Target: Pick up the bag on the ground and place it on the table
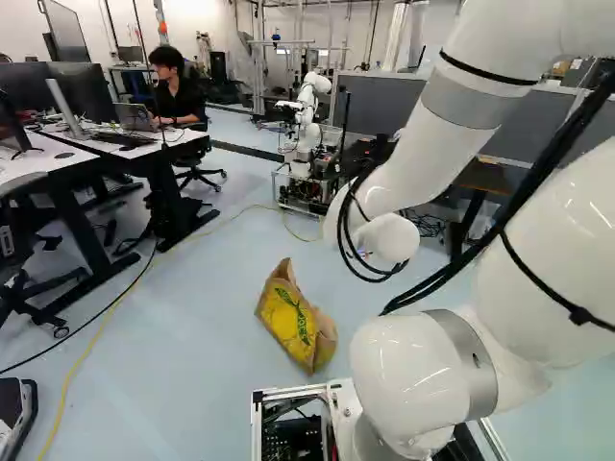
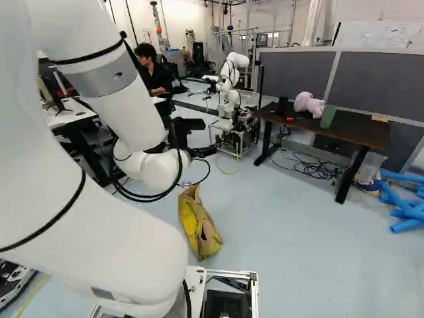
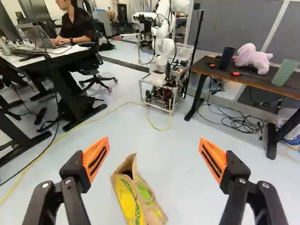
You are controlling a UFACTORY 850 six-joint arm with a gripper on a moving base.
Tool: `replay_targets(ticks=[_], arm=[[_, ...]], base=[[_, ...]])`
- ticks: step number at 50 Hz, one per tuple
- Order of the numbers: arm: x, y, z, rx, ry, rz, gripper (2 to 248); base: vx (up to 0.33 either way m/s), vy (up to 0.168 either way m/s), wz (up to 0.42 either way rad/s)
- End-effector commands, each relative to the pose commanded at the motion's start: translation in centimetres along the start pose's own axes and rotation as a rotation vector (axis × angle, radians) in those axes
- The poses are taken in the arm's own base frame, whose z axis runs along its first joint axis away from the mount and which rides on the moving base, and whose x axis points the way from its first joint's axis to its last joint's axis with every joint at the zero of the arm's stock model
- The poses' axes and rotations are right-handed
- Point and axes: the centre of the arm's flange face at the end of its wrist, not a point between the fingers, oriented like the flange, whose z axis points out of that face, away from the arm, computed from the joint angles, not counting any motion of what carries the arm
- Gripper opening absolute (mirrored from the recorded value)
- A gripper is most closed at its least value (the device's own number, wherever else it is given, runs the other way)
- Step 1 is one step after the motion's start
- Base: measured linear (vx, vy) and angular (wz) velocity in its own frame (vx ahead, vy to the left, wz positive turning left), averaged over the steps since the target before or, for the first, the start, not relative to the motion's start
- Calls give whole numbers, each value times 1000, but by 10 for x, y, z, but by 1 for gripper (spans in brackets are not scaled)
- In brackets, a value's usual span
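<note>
A crumpled, papery brown-and-yellow bag (image 3: 136, 199) sits on the smooth floor (image 2: 285, 258), mouth agape. The tool (image 2: 209, 138) is spread wide, its ribbed orange pads (image 3: 97, 158) gripping nothing.

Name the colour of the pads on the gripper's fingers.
Orange, with dark slots; the pads show best in the wrist view.

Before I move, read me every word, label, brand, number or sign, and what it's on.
Bag: green lettering on its yellow side, creased and partly cut off; no whole word reads surely.
White board at the back of the right base view: writing too small to read.
Nothing else reads clearly.
</note>
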Motion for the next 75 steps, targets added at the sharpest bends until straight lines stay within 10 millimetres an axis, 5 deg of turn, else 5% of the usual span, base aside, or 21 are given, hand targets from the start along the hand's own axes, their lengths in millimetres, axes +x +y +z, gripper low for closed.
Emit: replay_targets(ticks=[31, 75], arm=[[-5, -11, 73, 59, -141, -43, 247], [-39, -33, 172, 124, -392, -101, 247]], base=[[0, 0, 0], [0, 0, 0]])
